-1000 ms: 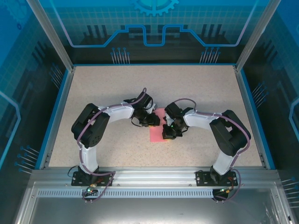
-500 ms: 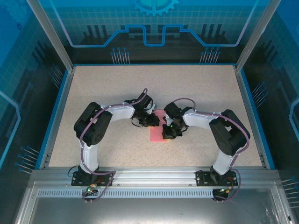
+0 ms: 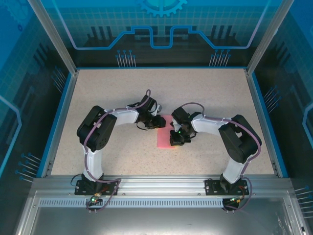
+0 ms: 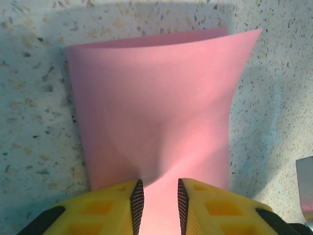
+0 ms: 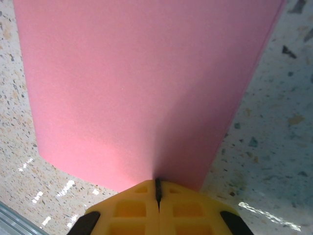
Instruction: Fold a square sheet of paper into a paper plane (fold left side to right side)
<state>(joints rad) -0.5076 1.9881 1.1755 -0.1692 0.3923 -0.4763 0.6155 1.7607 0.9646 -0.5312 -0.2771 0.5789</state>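
Note:
The pink-red square sheet of paper (image 3: 163, 139) lies mid-table between the two grippers, loosely doubled over. In the left wrist view the paper (image 4: 151, 107) shows two layers bowed apart at its far edge, with a soft bulge running up from my fingers. My left gripper (image 3: 159, 122) is at the paper's far-left part. Its yellow jaws (image 4: 157, 196) stand a little apart, with pink paper showing in the gap. My right gripper (image 3: 175, 141) is shut, its tips (image 5: 157, 185) at the near edge of the paper (image 5: 137, 83). Whether they pinch it I cannot tell.
The speckled beige tabletop (image 3: 112, 93) is ringed by a blue rim (image 3: 58, 117) and metal frame posts. Both arm bases are bolted to the near rail (image 3: 161, 183). Bare table lies behind and to both sides of the arms.
The left gripper has shifted slightly away over the paper. The right gripper has hardly moved.

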